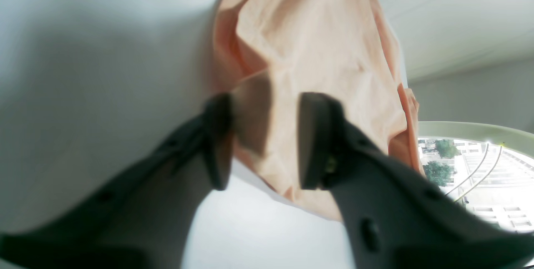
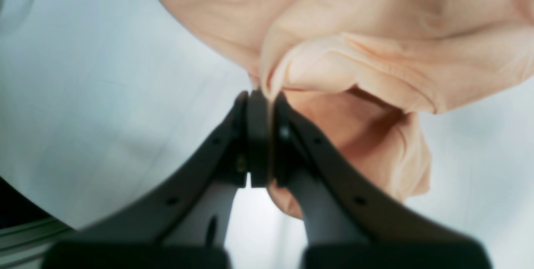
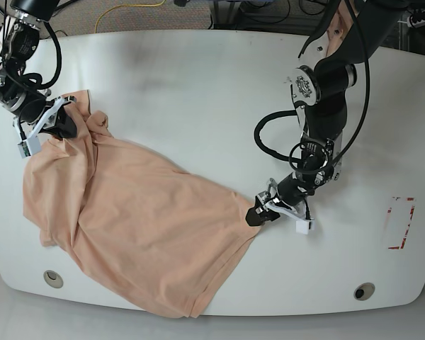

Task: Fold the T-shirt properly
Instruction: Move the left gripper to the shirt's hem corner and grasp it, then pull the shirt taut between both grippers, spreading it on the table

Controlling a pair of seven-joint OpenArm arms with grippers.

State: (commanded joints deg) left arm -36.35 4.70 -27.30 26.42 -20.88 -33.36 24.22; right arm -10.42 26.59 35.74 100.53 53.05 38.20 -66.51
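We see the T-shirt (image 3: 149, 219) on the left half of the white desk (image 3: 340, 269) in the base view, with its lowest corner reaching the desk's bottom edge. Its long axis slants from the upper left, by the desk's left edge, down to the middle of the bottom edge; we cannot tell which end is the collar. The peach-pink cloth is soft and matte, spread fairly flat through the middle with shallow creases, and bunched into thick, rounded folds on the left.

At those folds, our right gripper (image 2: 269, 135) is closed on a narrow ridge of the T-shirt, pinched between its black fingers. Our left gripper (image 1: 265, 139) is at the T-shirt's right-hand corner, its fingers well parted, with cloth visible between them; we cannot tell whether they touch it.

Farther out, the desk is smooth, with rounded corners. A round hole (image 3: 53, 279) sits by its bottom left corner, and a second hole (image 3: 364, 291) by its bottom right corner. Broken red marks (image 3: 402, 223) trace an upright rectangle near the right edge.
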